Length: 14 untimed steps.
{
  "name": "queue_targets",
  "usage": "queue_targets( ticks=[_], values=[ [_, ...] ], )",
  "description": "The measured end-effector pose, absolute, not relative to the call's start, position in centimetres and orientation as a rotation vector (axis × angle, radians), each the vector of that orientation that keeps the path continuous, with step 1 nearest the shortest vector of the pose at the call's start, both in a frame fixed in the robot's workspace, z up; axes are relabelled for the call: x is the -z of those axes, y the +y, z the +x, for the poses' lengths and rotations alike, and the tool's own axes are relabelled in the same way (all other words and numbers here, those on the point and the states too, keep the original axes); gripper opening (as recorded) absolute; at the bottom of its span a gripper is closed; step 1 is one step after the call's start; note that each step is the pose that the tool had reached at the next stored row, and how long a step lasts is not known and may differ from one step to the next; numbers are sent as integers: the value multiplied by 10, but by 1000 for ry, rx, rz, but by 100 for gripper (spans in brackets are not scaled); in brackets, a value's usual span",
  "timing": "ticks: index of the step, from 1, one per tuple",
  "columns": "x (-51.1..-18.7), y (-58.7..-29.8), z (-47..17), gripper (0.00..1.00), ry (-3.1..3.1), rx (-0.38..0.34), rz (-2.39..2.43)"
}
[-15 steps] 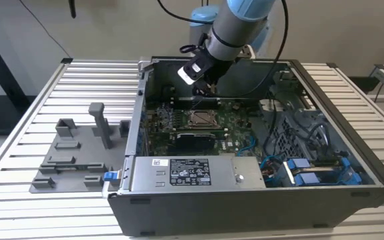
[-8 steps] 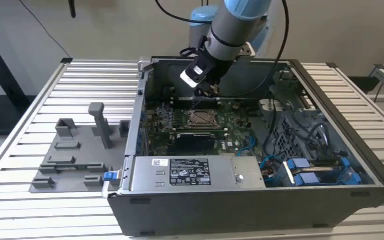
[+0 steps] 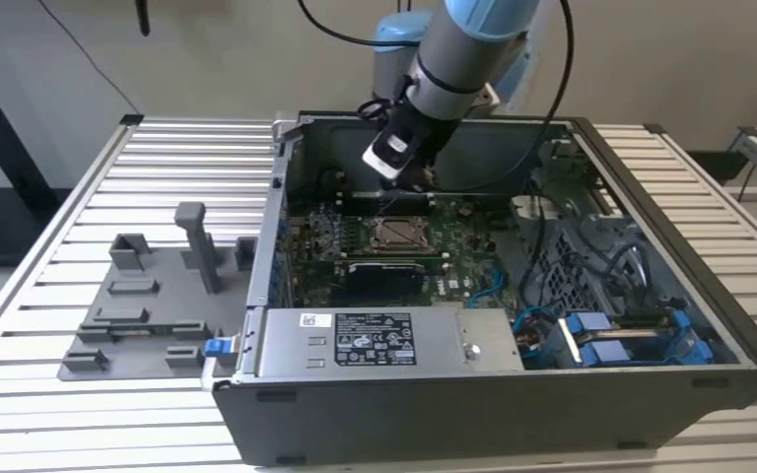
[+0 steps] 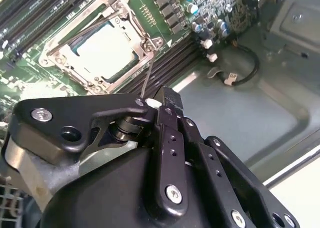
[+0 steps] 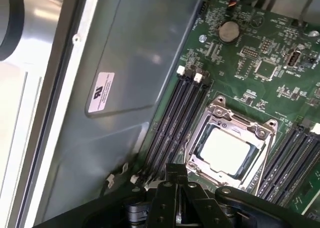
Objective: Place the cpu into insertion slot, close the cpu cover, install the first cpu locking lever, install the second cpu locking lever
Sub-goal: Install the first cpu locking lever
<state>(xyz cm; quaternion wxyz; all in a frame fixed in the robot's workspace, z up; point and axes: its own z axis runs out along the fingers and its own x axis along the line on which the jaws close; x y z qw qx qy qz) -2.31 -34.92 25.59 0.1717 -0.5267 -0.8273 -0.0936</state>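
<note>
My gripper (image 4: 168, 96) fingers are pressed together at the socket's (image 3: 396, 234) far side, meeting the tip of a thin raised lever (image 4: 147, 77), probably to work it; pinched or pushed, I cannot tell. The chip (image 4: 107, 50) sits seated in the socket under the lowered cover (image 4: 52, 50).
</note>
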Motion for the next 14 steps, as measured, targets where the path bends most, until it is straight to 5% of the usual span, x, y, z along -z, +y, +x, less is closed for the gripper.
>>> queue_targets(
  ticks=[14],
  values=[
    [-256,-350,-23,11,-2505,279,-1248]
  ],
)
